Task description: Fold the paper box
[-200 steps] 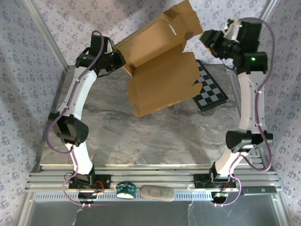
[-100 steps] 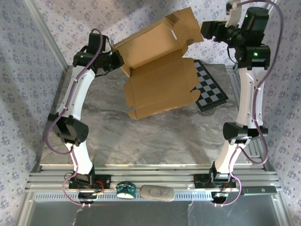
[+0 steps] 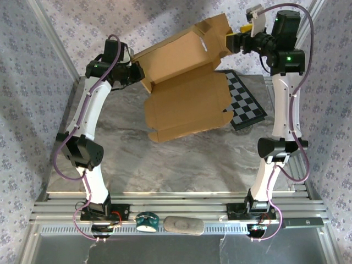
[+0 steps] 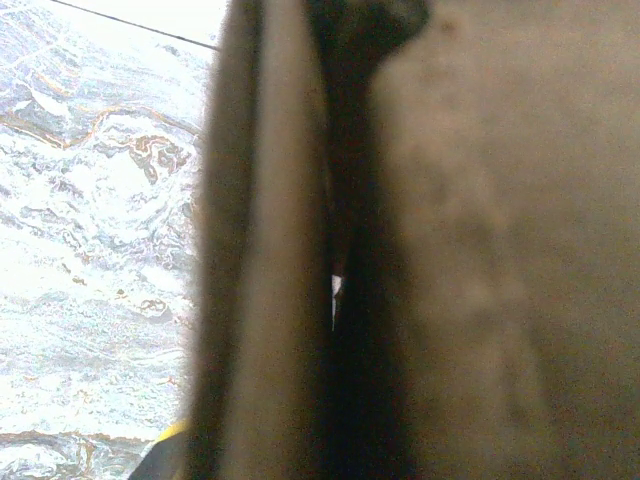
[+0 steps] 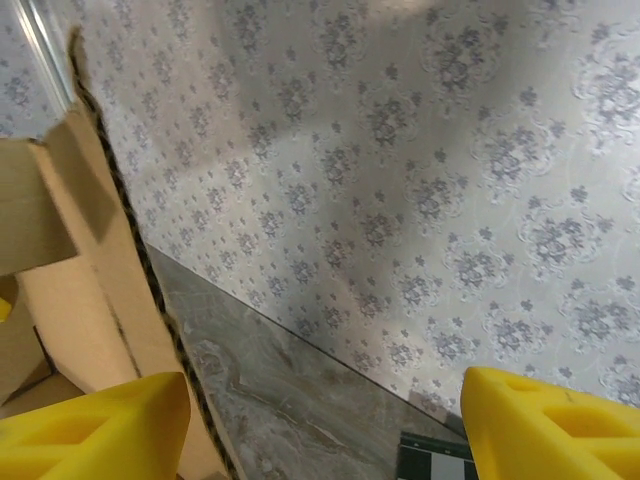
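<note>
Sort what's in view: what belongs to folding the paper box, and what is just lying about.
In the job:
paper box, held up in the air
left claw, shut on its edge
right claw, open beside its far flap

Lying about:
checkerboard panel
teal object
grey oblong object

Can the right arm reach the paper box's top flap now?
Probably yes: the open right gripper is beside the top flap of the paper box, with nothing between them.
</note>
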Tool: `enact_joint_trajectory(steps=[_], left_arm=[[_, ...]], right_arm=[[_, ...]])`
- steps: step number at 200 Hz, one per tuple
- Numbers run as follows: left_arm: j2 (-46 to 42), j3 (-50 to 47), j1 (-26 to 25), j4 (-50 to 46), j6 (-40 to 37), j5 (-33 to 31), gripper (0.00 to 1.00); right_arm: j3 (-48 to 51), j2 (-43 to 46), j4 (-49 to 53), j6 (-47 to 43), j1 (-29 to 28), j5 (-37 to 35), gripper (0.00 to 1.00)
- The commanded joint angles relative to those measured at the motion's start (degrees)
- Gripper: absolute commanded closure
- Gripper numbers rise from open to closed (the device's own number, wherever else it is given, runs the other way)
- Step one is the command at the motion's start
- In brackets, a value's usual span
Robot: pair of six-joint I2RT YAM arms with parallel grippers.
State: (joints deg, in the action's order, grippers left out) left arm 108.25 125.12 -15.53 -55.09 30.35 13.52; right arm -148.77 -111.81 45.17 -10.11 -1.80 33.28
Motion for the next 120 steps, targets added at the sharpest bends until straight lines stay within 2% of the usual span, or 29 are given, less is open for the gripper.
enact_joint_trajectory(steps=[1,18,43,52,65,85,104,112,120], left_arm=[[1.3,3.3,-0.4,-1.0,-0.9,0.1,1.0],[1.7,3.9,-0.6,-1.4,-1.0,0.0,1.0],[1.9,4.3,-0.8,-1.9,-1.0,-0.2,1.0],[1.8,4.4,-0.8,-1.9,-1.0,-0.3,1.0],[1.8,4.6,-0.8,-2.1,-1.0,-0.3,1.0],[1.7,4.6,-0.8,-2.2,-1.0,-0.1,1.0],[1.6,4.8,-0.8,-2.2,-0.9,0.3,1.0],[1.6,4.8,-0.8,-2.3,-0.9,0.3,1.0],[1.5,4.8,-0.8,-2.4,-0.8,0.3,1.0]], right_arm=[[-2.0,-0.8,0.1,-2.3,-1.6,0.8,0.3],[-2.3,-1.2,0.2,-2.6,-2.7,-1.2,0.37],[-3.0,-1.6,1.2,-4.0,-4.9,-7.6,0.54],[-3.1,-1.6,1.5,-4.6,-5.6,-10.6,0.65],[-3.1,-1.4,1.8,-5.5,-6.3,-14.1,0.72],[-3.1,-1.3,2.1,-6.2,-7.8,-19.1,0.72],[-3.0,-1.4,2.3,-6.7,-9.0,-21.9,0.6],[-3.0,-1.6,2.3,-7.0,-9.7,-22.8,0.61],[-3.0,-1.7,2.3,-7.3,-10.5,-24.7,0.66]])
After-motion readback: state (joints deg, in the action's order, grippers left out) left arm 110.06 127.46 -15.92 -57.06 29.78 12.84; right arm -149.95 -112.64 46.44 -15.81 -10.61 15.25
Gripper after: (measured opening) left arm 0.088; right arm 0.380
